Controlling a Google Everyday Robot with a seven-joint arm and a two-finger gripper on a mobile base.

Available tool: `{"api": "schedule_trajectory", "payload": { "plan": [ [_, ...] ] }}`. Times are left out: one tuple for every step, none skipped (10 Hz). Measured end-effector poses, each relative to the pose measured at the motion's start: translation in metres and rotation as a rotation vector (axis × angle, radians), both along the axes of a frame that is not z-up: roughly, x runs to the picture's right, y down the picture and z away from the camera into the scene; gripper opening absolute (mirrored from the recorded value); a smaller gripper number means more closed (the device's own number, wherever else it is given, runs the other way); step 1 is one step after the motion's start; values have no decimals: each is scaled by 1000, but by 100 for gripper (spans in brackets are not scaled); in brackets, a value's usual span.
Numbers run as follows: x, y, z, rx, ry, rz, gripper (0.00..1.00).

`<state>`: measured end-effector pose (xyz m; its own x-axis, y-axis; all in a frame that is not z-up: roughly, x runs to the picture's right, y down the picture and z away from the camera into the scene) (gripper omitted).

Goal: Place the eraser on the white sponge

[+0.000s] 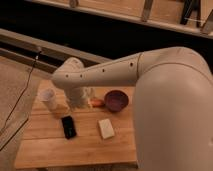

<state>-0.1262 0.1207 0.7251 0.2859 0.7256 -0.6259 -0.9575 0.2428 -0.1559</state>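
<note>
Eraser (pixel 68 127) lies flat on the wooden counter (pixel 80 152), left of centre and angled slightly off the counter's edges. White sponge (pixel 105 128) lies flat to its right, near but not touching, with bare wood between them.

Gripper (pixel 80 100) hangs over the back of the counter, between the white cup (pixel 48 97) and the dark red bowl (pixel 116 100). Its fingers are spread and hold nothing. A small orange item (pixel 97 103) sits just beside it, too blurred to identify. Eraser is in front of the gripper, apart from it and untouched.

Handling, judged from looks:
- Eraser looks like a thin, rigid, light block. It shouldn't flex or crush under a pinch.
- The dark face may be smooth, so it could slip if only a corner is caught.
- Low profile means the fingertips must get right down to the wood, and the risk is skidding it rather than lifting it.
- Best hold is probably top-down across the narrow width at mid-length, with the wrist turned to match the block's angle.
- Sponge looks soft and light. It will likely give under load and may shift if nudged.
- Eraser and sponge have similar footprints, so there's little margin. An off-centre or tilted release could tip the eraser off.
</note>
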Motion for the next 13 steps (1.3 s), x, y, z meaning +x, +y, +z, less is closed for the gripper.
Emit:
{"api": "schedule_trajectory", "payload": {
  "plan": [
    [-12,5,10,11,-44,-47,65],
    [-18,7,16,17,-70,-66,65],
    [-27,12,25,23,-105,-92,65],
    [-33,16,33,24,-132,-113,65],
    [-40,21,39,22,-153,-133,65],
    [-46,28,48,14,-171,-149,65],
    [-47,34,55,6,-176,-158,65],
    [-50,40,64,-8,-180,-166,65],
    [-55,45,71,-22,-184,-166,65],
    [-58,48,75,-36,-184,-157,65],
    [-62,53,82,-62,-180,-134,65],
    [-66,57,86,-82,-178,-116,65],
    [-70,61,89,-100,-176,-103,65]
  ]
}}
